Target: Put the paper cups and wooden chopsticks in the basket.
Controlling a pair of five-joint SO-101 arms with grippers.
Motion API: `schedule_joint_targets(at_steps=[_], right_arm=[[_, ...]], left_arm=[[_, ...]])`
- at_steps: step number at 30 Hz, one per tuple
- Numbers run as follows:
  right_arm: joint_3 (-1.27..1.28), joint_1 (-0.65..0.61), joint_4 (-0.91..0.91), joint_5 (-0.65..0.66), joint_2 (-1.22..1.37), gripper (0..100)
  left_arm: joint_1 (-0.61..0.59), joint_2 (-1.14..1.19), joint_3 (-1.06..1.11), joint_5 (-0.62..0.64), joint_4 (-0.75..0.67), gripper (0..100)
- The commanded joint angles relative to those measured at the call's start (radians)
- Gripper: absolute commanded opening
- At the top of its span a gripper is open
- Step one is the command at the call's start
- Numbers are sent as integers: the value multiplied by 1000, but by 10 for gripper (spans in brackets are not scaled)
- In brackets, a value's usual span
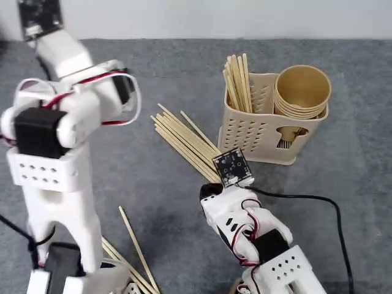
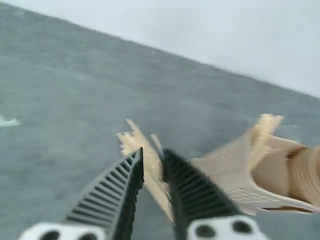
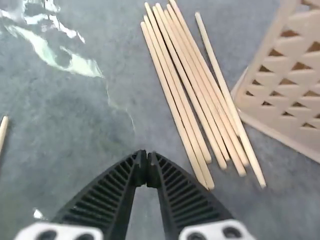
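Note:
A beige perforated basket (image 1: 264,136) stands at the right of the grey mat. One compartment holds a bundle of wooden chopsticks (image 1: 237,82), the other a stack of paper cups (image 1: 303,92). A loose pile of chopsticks (image 1: 184,141) lies on the mat just left of the basket. My right gripper (image 3: 146,172) is shut and empty, low over the mat beside the near ends of that pile (image 3: 195,95). My left gripper (image 2: 153,152) hangs high above the mat, slightly open with nothing in it. The pile (image 2: 132,142) and basket (image 2: 235,170) lie ahead of it.
More chopsticks (image 1: 131,251) lie near the left arm's base at the front left. A single chopstick end (image 3: 2,132) shows on the mat. The right arm's black cable (image 1: 318,199) runs across the mat in front of the basket.

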Motion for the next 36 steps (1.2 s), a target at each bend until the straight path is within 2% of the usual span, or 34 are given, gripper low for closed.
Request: schedule_joint_targets(at_steps=[1,4,10,17,20,24,29,36], right_arm=[[-103,10,79,9,-15,12],[-98,8,82,9,-13,12],[-98,8,81,9,-13,12],[-83,8,77,8,-18,12],[-31,8,15,8,-21,12],[18,8,-61,11,-21,12],[18,8,-59,11,-22,12],[18,12,-59,14,-22,12]], left_arm=[[-115,-74,105,-23,23,12],[-196,-123,278,-29,23,12],[-318,-218,644,-163,21,12],[-414,-308,972,-169,21,12],[-451,-333,1101,-184,20,12],[-489,-334,1231,-275,-3,13],[-565,-287,1334,-321,-157,15],[-574,-135,1400,-422,-278,24]])
